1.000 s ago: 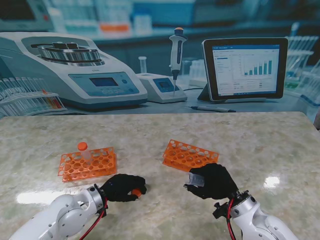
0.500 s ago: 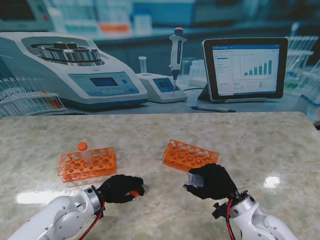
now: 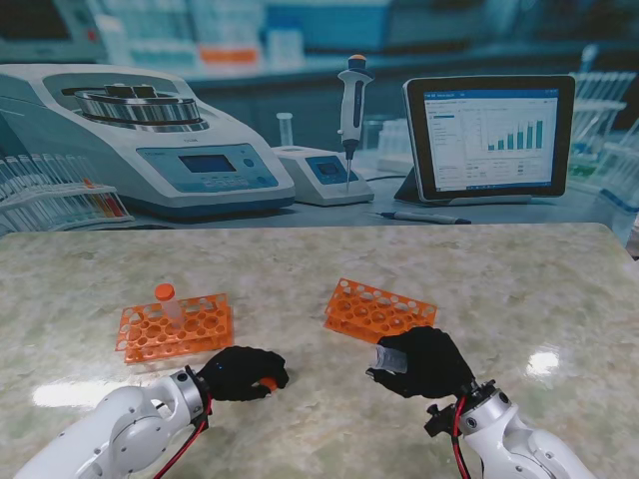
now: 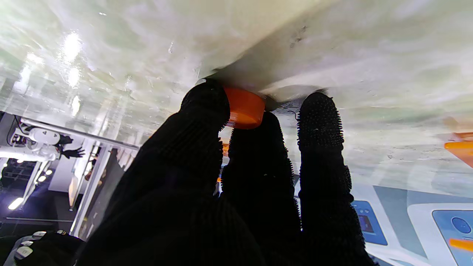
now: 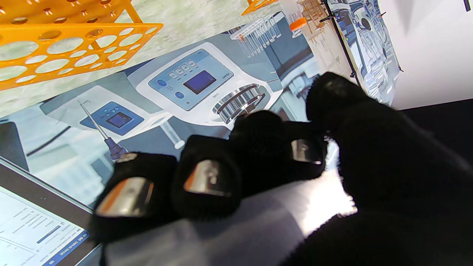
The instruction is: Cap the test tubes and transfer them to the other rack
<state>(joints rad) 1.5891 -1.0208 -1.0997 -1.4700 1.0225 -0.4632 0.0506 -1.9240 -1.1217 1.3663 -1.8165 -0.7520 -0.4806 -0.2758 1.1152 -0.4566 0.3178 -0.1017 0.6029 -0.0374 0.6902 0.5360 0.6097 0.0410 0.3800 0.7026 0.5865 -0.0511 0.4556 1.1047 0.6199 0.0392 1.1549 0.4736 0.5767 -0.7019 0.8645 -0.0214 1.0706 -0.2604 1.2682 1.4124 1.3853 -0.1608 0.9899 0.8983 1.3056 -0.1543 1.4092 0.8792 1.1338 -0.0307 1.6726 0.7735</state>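
Note:
My left hand rests on the table just nearer to me than the left orange rack. Its fingertips pinch a small orange cap, which the left wrist view shows pressed against the marble as the cap. One capped tube stands in that rack. My right hand is shut on a clear uncapped test tube, held roughly level just nearer to me than the right orange rack. In the right wrist view the tube lies under curled fingers.
The marble table ends at a printed lab backdrop showing a centrifuge, pipette and tablet. Bright glare spots lie on the table near each arm. The right rack has no tubes in the holes I can see.
The left hand's fingers have closed further over the orange cap, so less of it shows. The right hand and its tube have stayed put.

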